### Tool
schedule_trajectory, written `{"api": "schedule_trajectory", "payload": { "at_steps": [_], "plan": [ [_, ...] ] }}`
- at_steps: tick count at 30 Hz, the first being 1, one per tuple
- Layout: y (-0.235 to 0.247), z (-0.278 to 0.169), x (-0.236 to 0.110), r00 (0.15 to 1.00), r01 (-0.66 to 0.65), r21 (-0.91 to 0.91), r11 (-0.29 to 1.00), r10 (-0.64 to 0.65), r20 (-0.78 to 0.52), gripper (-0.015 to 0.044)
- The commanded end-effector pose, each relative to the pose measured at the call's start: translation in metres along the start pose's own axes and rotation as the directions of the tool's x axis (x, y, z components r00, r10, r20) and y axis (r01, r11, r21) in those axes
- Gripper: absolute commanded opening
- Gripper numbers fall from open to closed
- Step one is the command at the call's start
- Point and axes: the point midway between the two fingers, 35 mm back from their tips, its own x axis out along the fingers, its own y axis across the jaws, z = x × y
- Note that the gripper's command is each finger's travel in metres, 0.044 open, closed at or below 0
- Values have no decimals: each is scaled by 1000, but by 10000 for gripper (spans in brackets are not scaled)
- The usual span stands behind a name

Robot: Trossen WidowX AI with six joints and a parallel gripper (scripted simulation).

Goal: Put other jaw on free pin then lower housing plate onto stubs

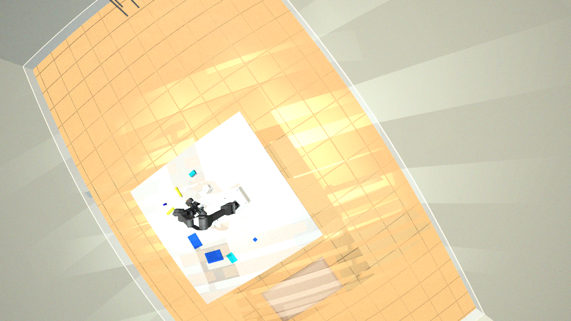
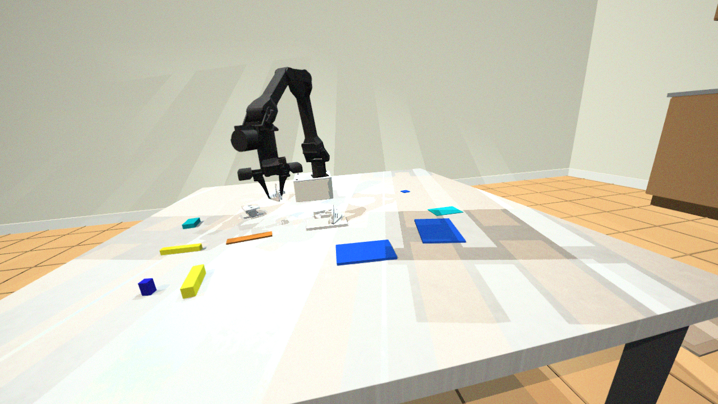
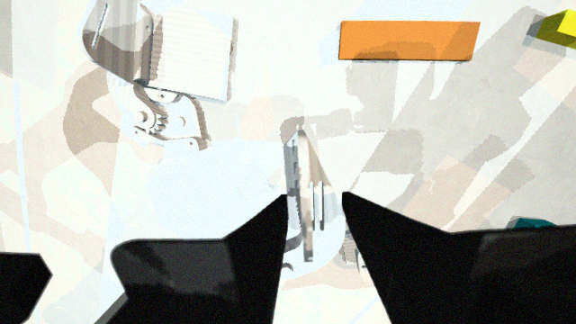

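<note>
My gripper [image 2: 275, 197] [image 3: 314, 199] is shut on a white jaw, which is clear of the table. The held jaw [image 3: 307, 211] shows edge-on between the fingertips in the wrist view, its narrow end pointing up the picture. The white base [image 2: 316, 226] [image 3: 198, 54] stands to the right of the gripper in the exterior view and at the upper left in the wrist view. The other jaw [image 2: 335, 216] [image 3: 112, 42] is on it with its tall pad upright. Gear teeth and a round pin show beside it. A white part, seemingly the housing plate [image 1: 207, 188] [image 2: 251, 208], rests apart from the base.
An orange bar [image 2: 249, 237] [image 3: 409, 40], two yellow bars [image 2: 181, 249] [image 2: 193, 281], a dark blue cube [image 2: 147, 287] and a teal block [image 2: 191, 222] [image 1: 192, 173] lie around. Blue plates [image 2: 366, 251] [image 2: 439, 230] and a cyan plate [image 2: 445, 211] lie right. The robot's white mount [image 2: 313, 189] stands behind.
</note>
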Motion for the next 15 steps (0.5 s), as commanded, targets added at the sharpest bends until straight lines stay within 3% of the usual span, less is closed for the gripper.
{"api": "schedule_trajectory", "payload": {
  "at_steps": [1, 15],
  "plan": [
    [-2, 2, -5, 1000, 14, -4, 1000, -14, 8, 134],
    [7, 15, -5, 1000, 12, 13, 1000, -12, 9, 134]
  ]
}}
